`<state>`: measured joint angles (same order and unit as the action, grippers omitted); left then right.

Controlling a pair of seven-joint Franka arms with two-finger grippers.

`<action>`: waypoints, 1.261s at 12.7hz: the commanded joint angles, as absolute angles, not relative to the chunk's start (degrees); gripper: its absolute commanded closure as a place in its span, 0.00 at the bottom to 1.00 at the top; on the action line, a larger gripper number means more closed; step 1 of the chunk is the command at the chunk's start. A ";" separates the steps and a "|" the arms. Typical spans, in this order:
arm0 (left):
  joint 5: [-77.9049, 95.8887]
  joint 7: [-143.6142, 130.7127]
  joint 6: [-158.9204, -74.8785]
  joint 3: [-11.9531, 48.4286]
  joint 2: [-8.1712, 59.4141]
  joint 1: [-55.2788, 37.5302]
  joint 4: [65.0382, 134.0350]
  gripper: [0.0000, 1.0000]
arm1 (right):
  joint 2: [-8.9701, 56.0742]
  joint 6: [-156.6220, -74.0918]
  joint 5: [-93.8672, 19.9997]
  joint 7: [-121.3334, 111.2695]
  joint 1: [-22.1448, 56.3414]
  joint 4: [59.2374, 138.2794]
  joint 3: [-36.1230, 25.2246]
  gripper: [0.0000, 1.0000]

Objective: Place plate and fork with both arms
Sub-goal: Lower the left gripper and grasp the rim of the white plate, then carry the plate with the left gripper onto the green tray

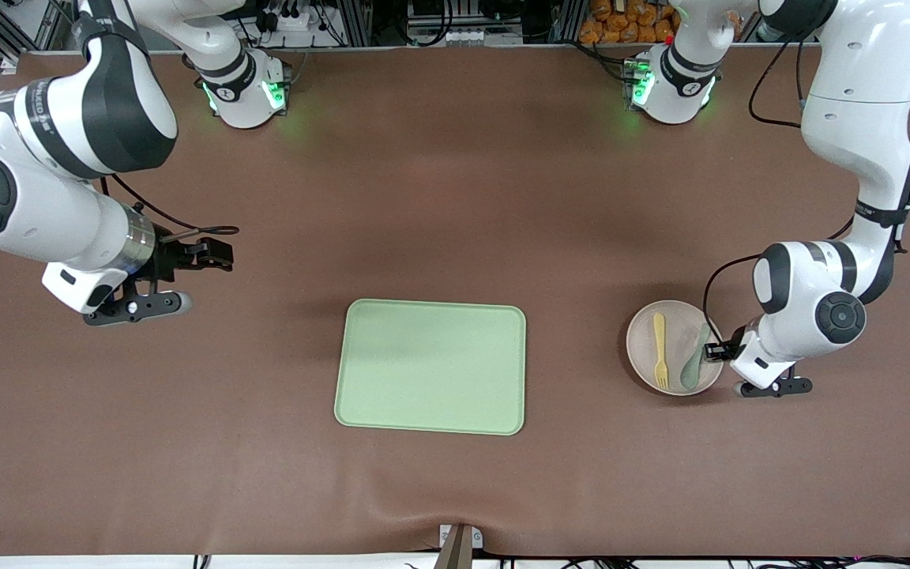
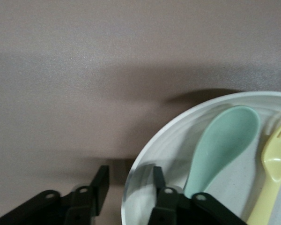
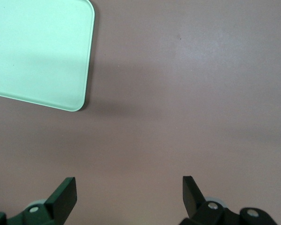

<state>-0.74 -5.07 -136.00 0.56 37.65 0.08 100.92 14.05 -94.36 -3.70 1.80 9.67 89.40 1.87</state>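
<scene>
The pale plate (image 1: 644,348) lies on the table toward the left arm's end, with the yellow fork (image 1: 659,348) and a grey-green spoon (image 1: 693,365) lying in it. My left gripper (image 1: 714,350) is low at the plate's edge on the side toward the left arm. In the left wrist view the gripper (image 2: 130,172) is open and straddles the rim of the plate (image 2: 178,140). One finger is inside beside the spoon (image 2: 225,140), the other outside over the table, with gaps on both sides. The fork (image 2: 274,164) lies past the spoon. My right gripper (image 1: 218,254) waits open and empty over bare table (image 3: 129,185).
A rectangular light green tray (image 1: 431,365) lies mid-table, nearer the front camera than both arm bases; its corner shows in the right wrist view (image 3: 37,51). Brown mat covers the table between tray and plate.
</scene>
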 commanded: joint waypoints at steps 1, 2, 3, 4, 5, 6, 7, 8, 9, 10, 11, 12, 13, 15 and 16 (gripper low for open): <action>-1.23 -5.98 -136.41 0.70 38.50 -0.17 99.93 1.00 | 14.24 -95.53 -4.39 1.67 9.84 88.68 1.58 0.00; -1.14 -6.15 -136.32 0.79 38.32 -0.26 99.93 1.00 | 14.24 -95.97 -4.39 1.67 9.84 88.68 1.58 0.00; -1.14 -6.15 -136.32 0.88 38.06 -0.35 99.93 1.00 | 14.24 -95.98 -4.39 1.67 9.84 88.68 1.50 0.00; -1.06 -6.07 -136.32 1.14 37.62 -0.26 99.93 1.00 | 14.24 -95.98 -4.39 1.67 9.76 88.68 1.49 0.00; -0.53 -6.06 -136.32 2.10 37.10 -0.26 99.84 1.00 | 14.24 -96.06 -4.39 1.67 9.67 88.68 1.49 0.00; 0.34 -6.33 -136.06 3.50 36.05 0.00 99.84 1.00 | 14.24 -96.06 -4.39 1.67 9.75 88.68 1.49 0.00; 1.66 -8.07 -135.71 4.47 35.17 0.17 99.67 1.00 | 14.33 -95.98 -4.39 1.67 9.67 88.77 1.49 0.00; 2.80 -10.26 -135.36 5.70 34.03 -0.09 99.67 1.00 | 14.50 -96.06 -4.39 1.67 9.49 88.77 1.49 0.00; 3.60 -12.98 -134.48 6.84 33.06 -0.09 99.49 1.00 | 14.59 -95.98 -4.39 1.67 9.49 88.77 1.49 0.00; 3.69 -15.18 -134.21 8.33 32.35 -0.09 99.32 1.00 | 14.59 -96.06 -4.39 1.67 9.58 88.77 1.49 0.00; 3.69 -16.34 -133.77 9.83 32.26 -0.26 98.01 1.00 | 14.59 -96.06 -4.39 1.67 9.58 88.77 1.49 0.00; 4.04 -17.48 -133.51 11.41 32.43 -0.44 96.87 1.00 | 14.59 -96.06 -4.39 1.67 9.58 88.77 1.49 0.00; 4.65 -19.40 -133.51 12.82 32.78 -0.53 95.72 1.00 | 14.59 -96.06 -4.39 1.67 9.58 88.77 1.49 0.00; 5.80 -23.45 -133.42 15.11 34.00 -1.75 92.92 1.00 | 14.59 -96.06 -4.39 1.67 9.67 88.77 1.49 0.00; 6.06 -25.55 -133.42 15.20 34.71 -3.32 91.68 1.00 | 14.59 -96.06 -4.39 1.67 9.67 88.77 1.49 0.00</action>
<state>4.53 -22.53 -134.75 14.78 33.07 -1.33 95.20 14.19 -96.13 -3.70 1.81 9.66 89.43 1.57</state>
